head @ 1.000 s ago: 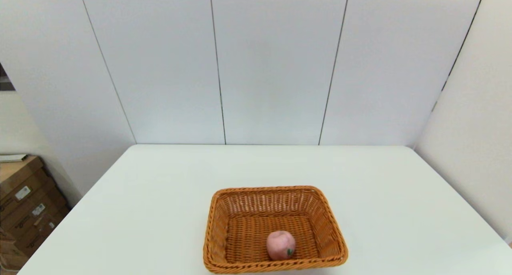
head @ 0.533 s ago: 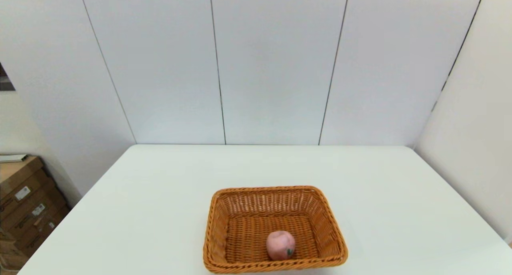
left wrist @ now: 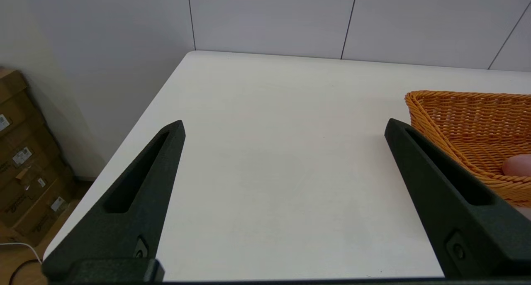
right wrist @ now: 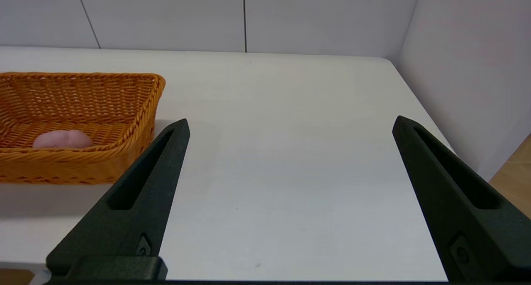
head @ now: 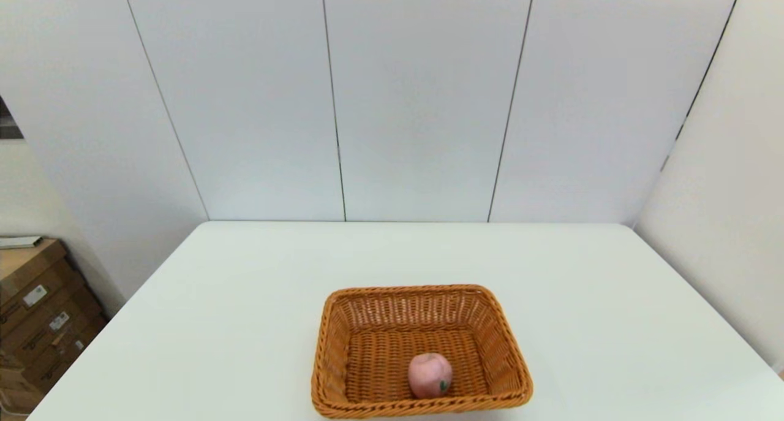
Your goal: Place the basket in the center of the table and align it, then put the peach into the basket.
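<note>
The orange-brown wicker basket [head: 346, 323] sits near the front middle of the white table [head: 214, 298], its long sides square to the table edge. The pale-pink peach [head: 430, 375] lies inside it, near the front wall. Neither arm shows in the head view. My left gripper [left wrist: 284, 125] hangs open over bare table to the left of the basket [left wrist: 452, 110], where a sliver of peach [left wrist: 518, 165] shows. My right gripper [right wrist: 290, 125] is open to the right of the basket [right wrist: 124, 98], with the peach [right wrist: 62, 139] visible over the rim. Both hold nothing.
Grey wall panels stand behind the table and along its right side. Cardboard boxes [head: 37, 311] are stacked on the floor beyond the table's left edge. The left table edge [left wrist: 124, 140] and right table edge [right wrist: 427, 106] lie close to the parked grippers.
</note>
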